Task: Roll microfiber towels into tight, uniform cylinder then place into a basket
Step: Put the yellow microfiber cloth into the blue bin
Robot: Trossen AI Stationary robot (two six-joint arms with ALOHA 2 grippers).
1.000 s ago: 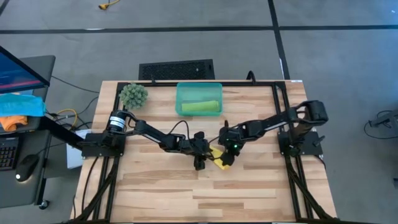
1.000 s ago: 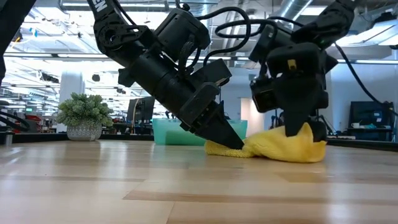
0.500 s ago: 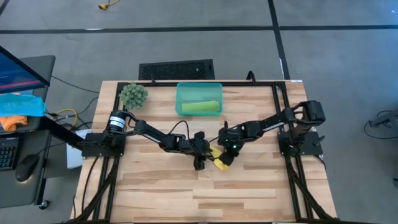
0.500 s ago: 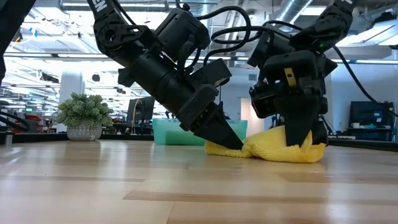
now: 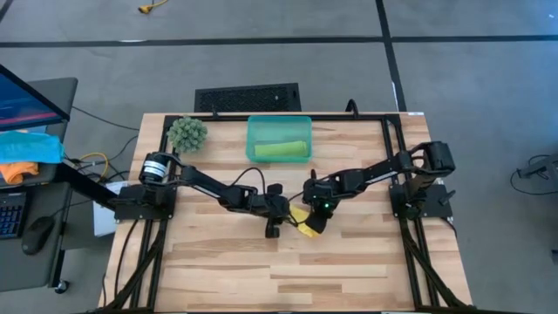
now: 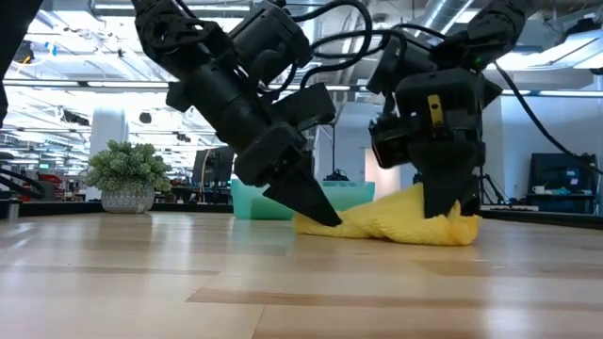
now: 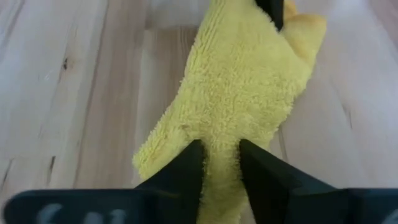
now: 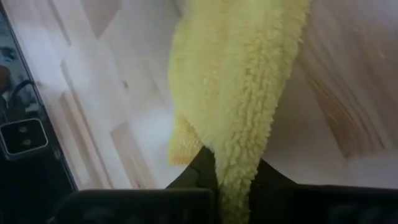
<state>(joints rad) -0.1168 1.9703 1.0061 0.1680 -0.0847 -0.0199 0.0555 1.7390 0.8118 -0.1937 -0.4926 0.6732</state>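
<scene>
The yellow microfiber towel [image 5: 302,224] lies bunched into a long rumpled strip near the table's middle. My left gripper [image 5: 288,220] is shut on its left end and my right gripper [image 5: 314,218] is shut on its right end; both slant downward. The low view shows the strip [image 6: 396,224] stretching between the two grippers. At the far edge stands the teal basket [image 5: 255,131]. A rolled lime green towel [image 5: 281,150] lies inside it. My left gripper pinches the end of the yellow strip [image 7: 221,163] between its two fingers [image 7: 189,168]. It comes slanting down from the table's left, along the strip. That end is held just above the wood. My right gripper pinches the strip's other end [image 8: 236,165] between its two fingers, several bunched layers. It comes slanting down from the table's right. The cloth beyond its fingers rests on the table [image 6: 405,234].
A round green plant ball [image 5: 187,133] sits at the far left corner. A black metal frame [image 5: 388,139] runs along the table's far and side edges. Bare wood [image 5: 288,270] spreads toward the near edge.
My right gripper has shut on the towel's right end. My left gripper has risen a little and drawn back toward the table's left, pulling its end of the towel along. The strip is now drawn out longer and lower between the two grippers.
</scene>
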